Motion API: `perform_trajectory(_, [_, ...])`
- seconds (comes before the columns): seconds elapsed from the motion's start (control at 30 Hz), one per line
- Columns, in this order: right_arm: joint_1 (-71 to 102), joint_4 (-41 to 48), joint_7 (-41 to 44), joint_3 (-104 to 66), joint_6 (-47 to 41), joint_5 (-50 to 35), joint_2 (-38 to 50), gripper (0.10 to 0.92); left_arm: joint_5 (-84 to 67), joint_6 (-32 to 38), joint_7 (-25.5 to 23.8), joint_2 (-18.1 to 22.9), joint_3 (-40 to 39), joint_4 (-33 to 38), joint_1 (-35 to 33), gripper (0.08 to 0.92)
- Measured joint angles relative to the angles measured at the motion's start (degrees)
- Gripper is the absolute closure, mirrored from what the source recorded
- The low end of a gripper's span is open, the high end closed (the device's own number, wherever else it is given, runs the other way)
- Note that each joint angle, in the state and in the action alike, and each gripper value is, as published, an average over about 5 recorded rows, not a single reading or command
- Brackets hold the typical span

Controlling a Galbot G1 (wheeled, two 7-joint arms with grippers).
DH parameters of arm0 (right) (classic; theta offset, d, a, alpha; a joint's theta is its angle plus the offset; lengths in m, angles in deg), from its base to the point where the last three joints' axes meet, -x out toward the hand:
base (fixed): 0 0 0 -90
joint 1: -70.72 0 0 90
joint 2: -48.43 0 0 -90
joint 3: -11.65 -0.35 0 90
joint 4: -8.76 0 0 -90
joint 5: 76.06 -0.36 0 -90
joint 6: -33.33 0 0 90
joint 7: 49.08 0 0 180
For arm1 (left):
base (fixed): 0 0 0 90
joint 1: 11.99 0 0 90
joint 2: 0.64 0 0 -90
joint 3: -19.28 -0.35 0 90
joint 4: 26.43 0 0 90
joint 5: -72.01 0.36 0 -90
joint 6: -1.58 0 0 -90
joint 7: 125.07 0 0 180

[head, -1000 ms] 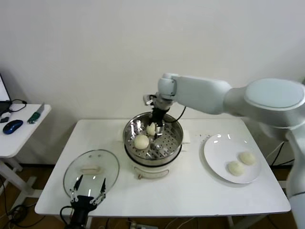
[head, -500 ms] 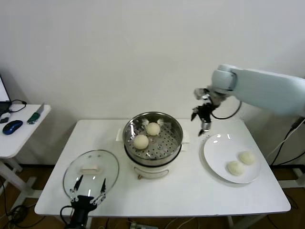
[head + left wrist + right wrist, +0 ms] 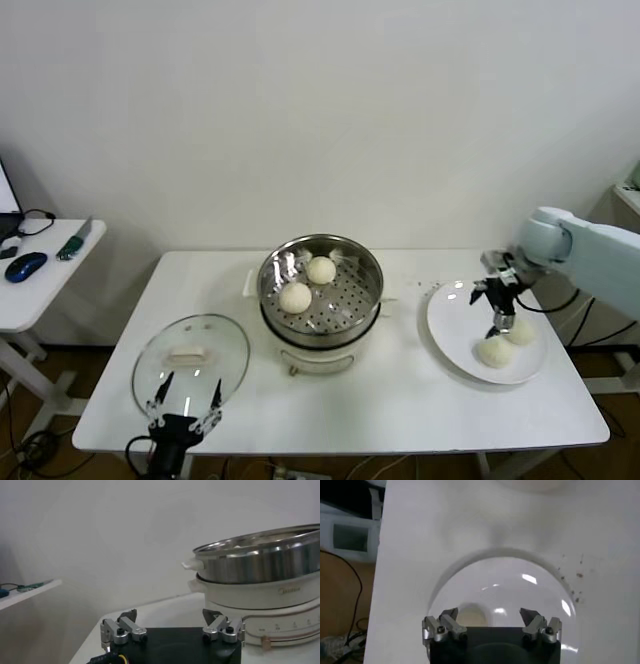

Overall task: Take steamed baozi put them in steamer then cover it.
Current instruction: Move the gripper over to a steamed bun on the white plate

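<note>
My right arm (image 3: 590, 250) is a smooth, rounded shell of pale blue-white, thick as a pipe, with a thin black cable looping below it near the wrist. My right gripper (image 3: 499, 302) is a black block with silver metal knuckles, each marked by a small dark screw, and slim dark fingers (image 3: 448, 616). My left gripper (image 3: 186, 405) is built the same: black body, silver hinged brackets (image 3: 122, 631), dark pointed tips, and a yellow wire showing at its base.
</note>
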Motion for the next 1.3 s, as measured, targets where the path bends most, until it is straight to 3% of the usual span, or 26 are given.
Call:
perform_trajectory(0.4, [12.1, 6.1, 0.2, -10.1, 1.3, 8.0, 0.2, 0.203, 0.6, -0.2, 0.1, 0.8, 0.2, -0.4, -0.3, 0.177])
perform_trajectory(0.93, [17.5, 11.5, 0.1, -14.7, 2.4, 11.8, -3.0, 0.210, 1.4, 0.5, 0.1, 1.1, 0.0, -1.2, -0.9, 0.177])
perform_trajectory(1.3, [18.0, 12.6, 0.6, -15.4, 3.1, 12.6, -4.0, 0.334, 1.5, 0.5, 0.2, 1.1, 0.1, -0.8, -1.0, 0.177])
